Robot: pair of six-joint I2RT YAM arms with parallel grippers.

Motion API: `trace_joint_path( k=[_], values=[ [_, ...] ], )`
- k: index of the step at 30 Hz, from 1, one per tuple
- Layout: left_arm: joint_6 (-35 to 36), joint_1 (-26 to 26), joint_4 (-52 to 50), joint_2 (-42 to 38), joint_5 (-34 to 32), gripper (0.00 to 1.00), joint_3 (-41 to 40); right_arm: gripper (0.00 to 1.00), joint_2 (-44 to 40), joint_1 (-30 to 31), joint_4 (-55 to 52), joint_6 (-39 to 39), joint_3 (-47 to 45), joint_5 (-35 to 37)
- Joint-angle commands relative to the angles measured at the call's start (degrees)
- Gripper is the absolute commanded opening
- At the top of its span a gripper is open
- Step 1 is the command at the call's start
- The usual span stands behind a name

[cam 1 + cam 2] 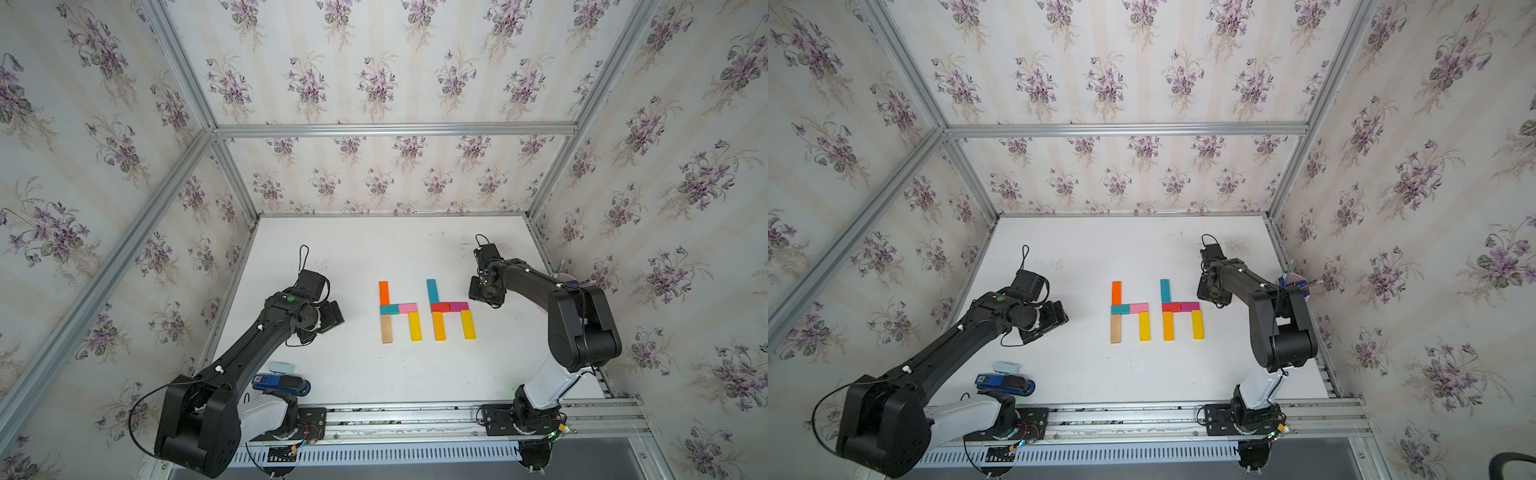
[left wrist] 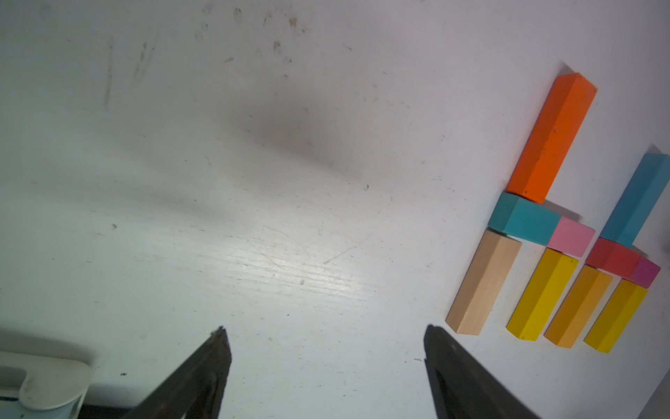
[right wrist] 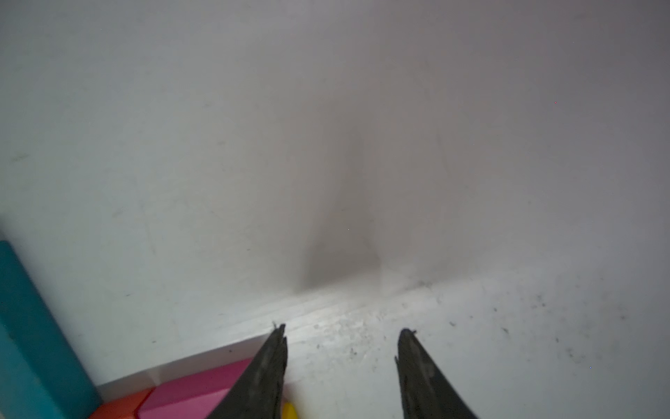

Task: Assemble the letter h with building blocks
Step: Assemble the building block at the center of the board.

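Note:
Ten building blocks lie flat mid-table in both top views as two letter h figures side by side. The left letter h (image 1: 399, 309) has an orange stem top, wood stem bottom, teal and pink crossbar, and yellow leg. The right letter h (image 1: 1181, 308) has a teal stem top, orange stem bottom, red and magenta crossbar, and yellow leg. My left gripper (image 2: 326, 333) hovers open and empty, left of the wood block (image 2: 482, 283). My right gripper (image 3: 342, 332) is open and empty, one finger beside the magenta block (image 3: 195, 391).
A pale blue pad (image 1: 281, 367) and a dark blue stapler-like object (image 1: 282, 383) lie near the front left by the left arm's base. A metal rail (image 1: 415, 415) runs along the front edge. Floral walls enclose the table (image 1: 374, 257) on three sides.

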Motion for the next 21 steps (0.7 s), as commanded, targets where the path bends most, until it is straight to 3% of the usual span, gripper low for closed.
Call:
trace_joint_path(
  k=[1, 21],
  values=[
    [0.7, 0.0, 0.0, -0.2, -0.6, 0.86, 0.2, 0.51, -0.4, 0.0, 0.5, -0.5, -1.1, -1.4],
    [0.4, 0.0, -0.1, 0.1, -0.5, 0.86, 0.9, 0.48, 1.4, 1.2, 1.3, -1.6, -1.4, -4.2]
  ],
)
